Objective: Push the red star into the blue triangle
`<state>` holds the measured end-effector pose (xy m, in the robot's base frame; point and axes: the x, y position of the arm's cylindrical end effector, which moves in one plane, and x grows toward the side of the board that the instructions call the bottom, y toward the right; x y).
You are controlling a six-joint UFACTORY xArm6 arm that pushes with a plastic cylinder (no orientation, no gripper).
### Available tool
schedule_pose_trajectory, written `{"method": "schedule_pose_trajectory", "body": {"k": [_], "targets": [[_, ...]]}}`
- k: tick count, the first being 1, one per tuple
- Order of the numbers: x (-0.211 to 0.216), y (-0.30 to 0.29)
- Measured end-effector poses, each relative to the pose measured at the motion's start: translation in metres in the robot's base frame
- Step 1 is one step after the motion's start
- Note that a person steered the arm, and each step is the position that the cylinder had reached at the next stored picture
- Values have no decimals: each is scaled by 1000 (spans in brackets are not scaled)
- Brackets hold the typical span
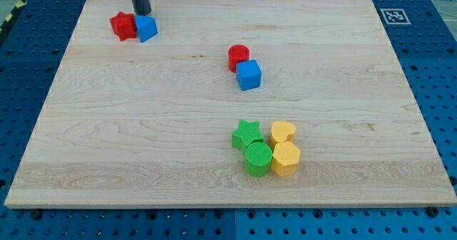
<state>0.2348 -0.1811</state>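
The red star (122,25) lies at the view's top left of the wooden board, touching the blue triangle (146,28) on its right side. My tip (142,13) stands just above the blue triangle's top edge, close to where the two blocks meet. The rod rises out of the view's top.
A red cylinder (238,56) touches a blue cube (249,75) near the board's middle. A green star (247,133), green cylinder (258,158), yellow heart (283,132) and yellow hexagon (285,158) cluster at the lower middle. A marker tag (393,16) sits at top right.
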Motion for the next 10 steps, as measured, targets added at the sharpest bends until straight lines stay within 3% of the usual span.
{"method": "schedule_pose_trajectory", "body": {"k": [4,6,8,10], "targets": [[0,-2],[-3,-51],[63,-59],[67,-20]]}}
